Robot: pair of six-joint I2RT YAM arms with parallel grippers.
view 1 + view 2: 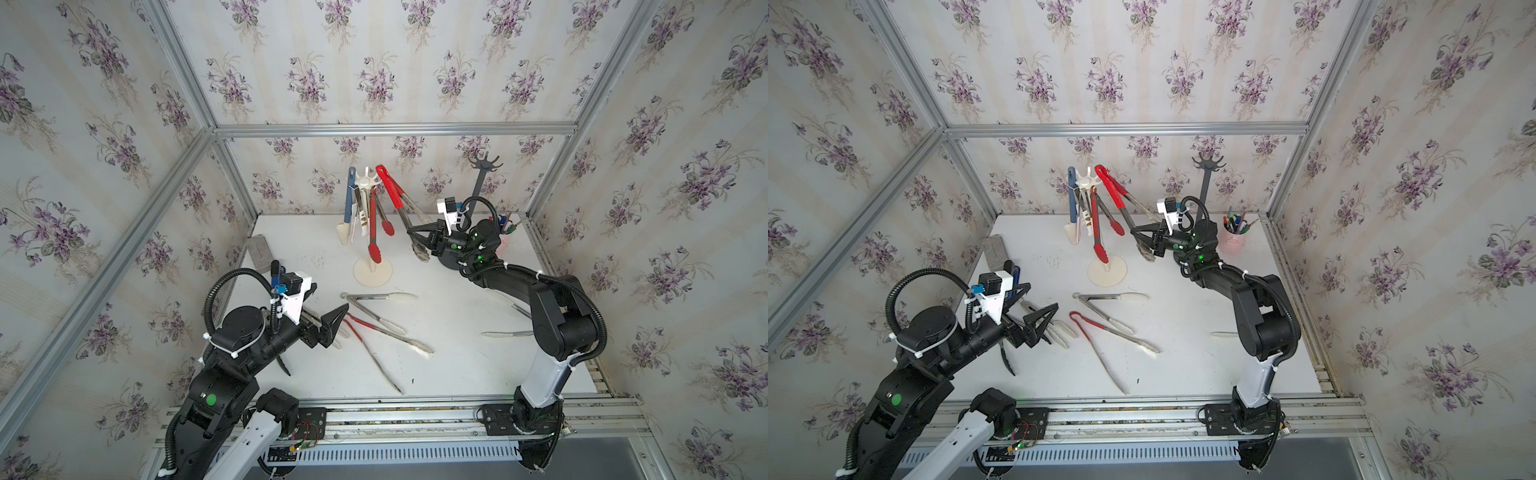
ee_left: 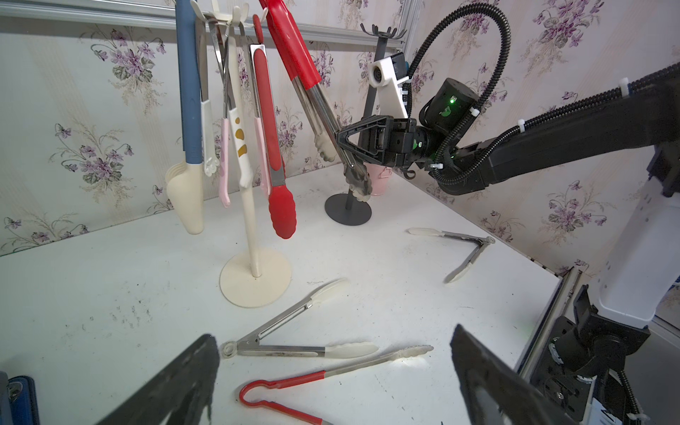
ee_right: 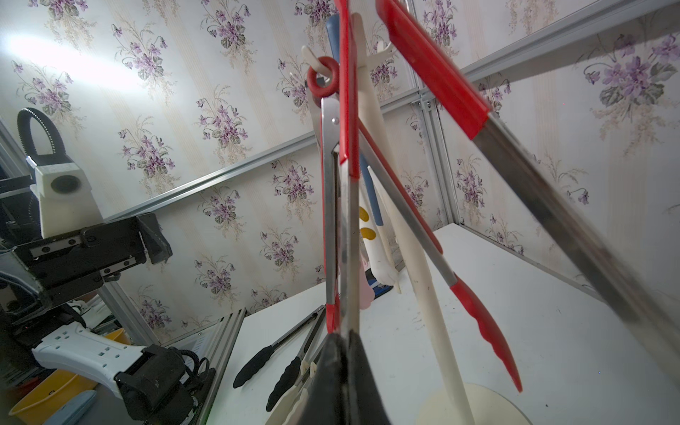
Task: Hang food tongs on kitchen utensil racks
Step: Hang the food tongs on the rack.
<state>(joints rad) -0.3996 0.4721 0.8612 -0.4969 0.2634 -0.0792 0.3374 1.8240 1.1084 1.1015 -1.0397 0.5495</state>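
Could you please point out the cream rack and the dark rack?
cream rack (image 1: 380, 276), in a top view, on its round base.
dark rack (image 2: 346, 215), in the left wrist view, on its round base.

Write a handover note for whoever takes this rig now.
Right tool shut on the big red-handled tongs, whose top end is at a cream rack hook; seating unclear.
Left tool open, empty, above the table.
Done: blue tongs, pale tongs and red-tipped tongs hang on the cream rack.
Left, on the table: white-tipped pair mid-table, red-handled pair beside it, white-tipped pair by the right arm, black-tipped pair and pale-tipped pair under the left arm.
Dark rack: no tongs.
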